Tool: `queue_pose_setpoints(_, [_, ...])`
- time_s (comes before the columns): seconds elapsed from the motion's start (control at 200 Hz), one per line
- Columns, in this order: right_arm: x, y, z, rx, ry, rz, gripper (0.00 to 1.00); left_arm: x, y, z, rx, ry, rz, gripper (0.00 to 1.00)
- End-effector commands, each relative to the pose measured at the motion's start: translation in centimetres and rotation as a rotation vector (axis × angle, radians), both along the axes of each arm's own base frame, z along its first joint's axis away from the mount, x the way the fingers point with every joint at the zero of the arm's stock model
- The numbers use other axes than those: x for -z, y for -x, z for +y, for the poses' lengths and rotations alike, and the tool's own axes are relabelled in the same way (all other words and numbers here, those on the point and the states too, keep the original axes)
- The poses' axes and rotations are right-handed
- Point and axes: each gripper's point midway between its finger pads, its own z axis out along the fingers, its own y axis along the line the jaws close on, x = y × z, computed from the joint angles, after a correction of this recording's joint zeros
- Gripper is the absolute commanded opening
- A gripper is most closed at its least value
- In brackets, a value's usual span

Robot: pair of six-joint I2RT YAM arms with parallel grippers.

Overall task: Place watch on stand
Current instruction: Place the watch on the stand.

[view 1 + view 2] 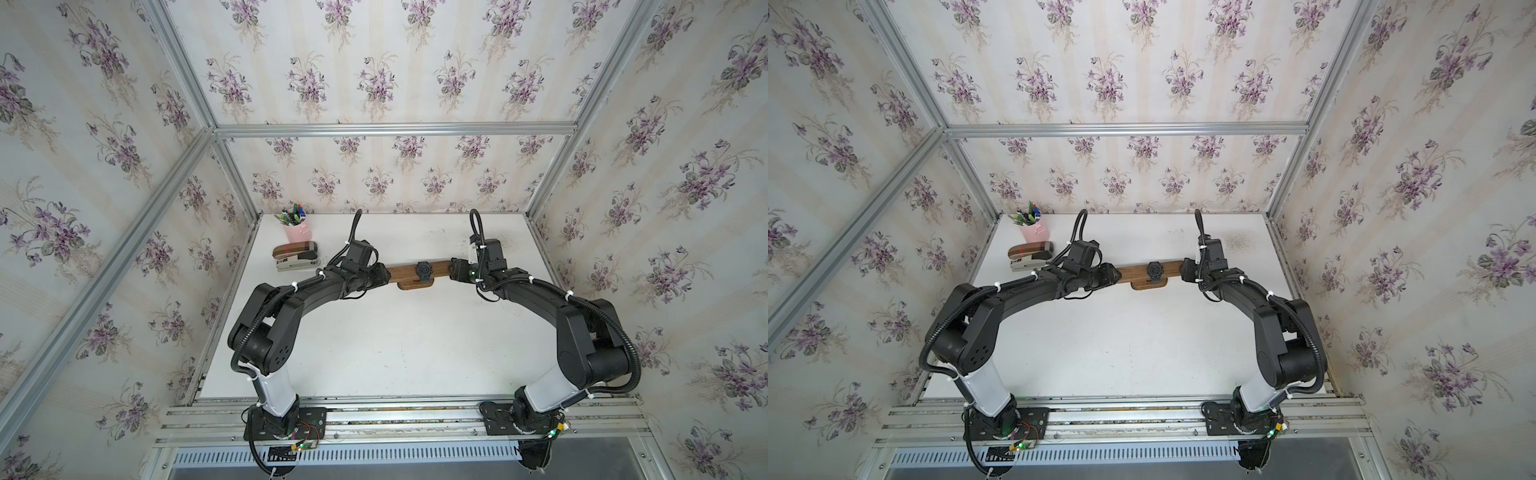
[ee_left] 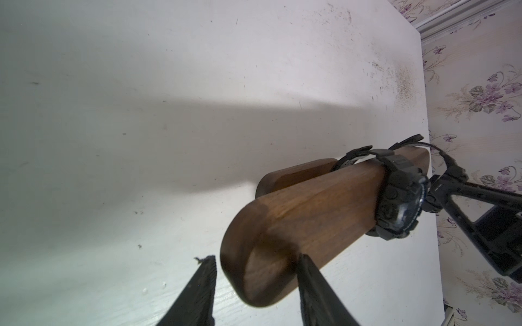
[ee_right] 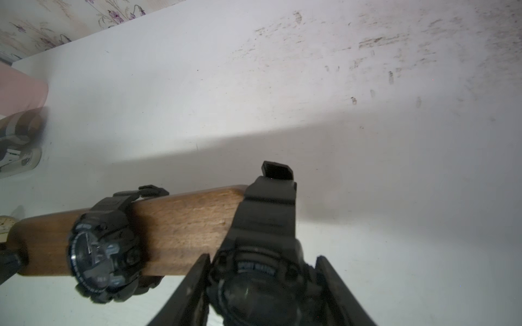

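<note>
In both top views the stand (image 1: pixel 399 272) (image 1: pixel 1133 272) lies crosswise in the far middle of the white table (image 1: pixel 395 353), its bar level on a small oval foot (image 1: pixel 415 285). A black mounted watch (image 1: pixel 424 270) (image 1: pixel 1155 270) is wrapped around the middle of the bar. The left gripper (image 1: pixel 384 276) sits at the bar's left end and the right gripper (image 1: pixel 454 270) at its right end. At the far left stand a pink pen cup (image 1: pixel 297 232) and, just in front of it, a brown-topped stapler (image 1: pixel 296 257), both well apart from the stand.

In the left wrist view, the left gripper (image 2: pixel 257 258) straddles the rounded end of the bar (image 2: pixel 310 209). One of its fingers (image 2: pixel 310 282) lies against the wood, while the other shows a thin strip of table beside the bar. It is still closing and not yet clamped. The mounted watch (image 2: pixel 401 197) rings the bar farther along.

In the right wrist view, the right gripper (image 3: pixel 262 258) is clenched on the case of a second black watch, the held watch (image 3: pixel 254 290). Its strap (image 3: pixel 268 214) drapes across the bar's right end. The mounted watch (image 3: pixel 104 248) sits to its left on the wood, face outward.
</note>
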Motion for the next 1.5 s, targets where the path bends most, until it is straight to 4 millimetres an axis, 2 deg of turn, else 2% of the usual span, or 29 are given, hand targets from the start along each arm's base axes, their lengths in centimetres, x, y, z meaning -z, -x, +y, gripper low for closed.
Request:
queue_pose_setpoints(0.0, [-0.6, 0.0, 0.9, -0.038, -0.005, -0.021, 0.36, 0.0, -0.6, 0.0, 0.000, -0.019, -0.014, 0.47])
queue_pose_setpoints(0.37, [-1.0, 0.3, 2.2, -0.071, 0.008, -0.008, 0.37, 0.1, -1.8, -0.2, 0.029, -0.063, -0.017, 0.43])
queue_pose_setpoints(0.634, [-0.4, 0.6, 3.8, -0.117, 0.011, 0.022, 0.37, 0.2, -2.1, -0.4, 0.036, -0.058, -0.014, 0.43])
queue_pose_setpoints(0.854, [-0.5, 0.3, 4.0, -0.116, 0.012, 0.024, 0.38, 0.2, -2.1, -0.4, 0.036, -0.057, -0.011, 0.43])
queue_pose_setpoints(0.964, [-0.2, 0.2, 4.0, -0.111, 0.016, 0.033, 0.43, 0.1, -2.0, -0.3, 0.034, -0.056, -0.012, 0.43])
queue_pose_setpoints(1.084, [0.0, 0.1, 3.7, -0.096, 0.031, 0.033, 0.57, 0.0, -1.9, -0.4, 0.036, -0.054, -0.010, 0.43])
queue_pose_setpoints(1.199, [0.0, 0.1, 3.5, -0.087, 0.039, 0.029, 0.67, -0.1, -1.9, -0.4, 0.040, -0.055, -0.011, 0.43])
queue_pose_setpoints(1.334, [-0.4, 0.1, 3.6, -0.087, 0.037, 0.019, 0.70, -0.3, -1.9, -0.2, 0.035, -0.057, -0.015, 0.43])
queue_pose_setpoints(1.494, [-1.1, 0.3, 3.7, -0.086, 0.030, 0.007, 0.68, -0.6, -1.7, -0.1, 0.035, -0.059, -0.016, 0.44])
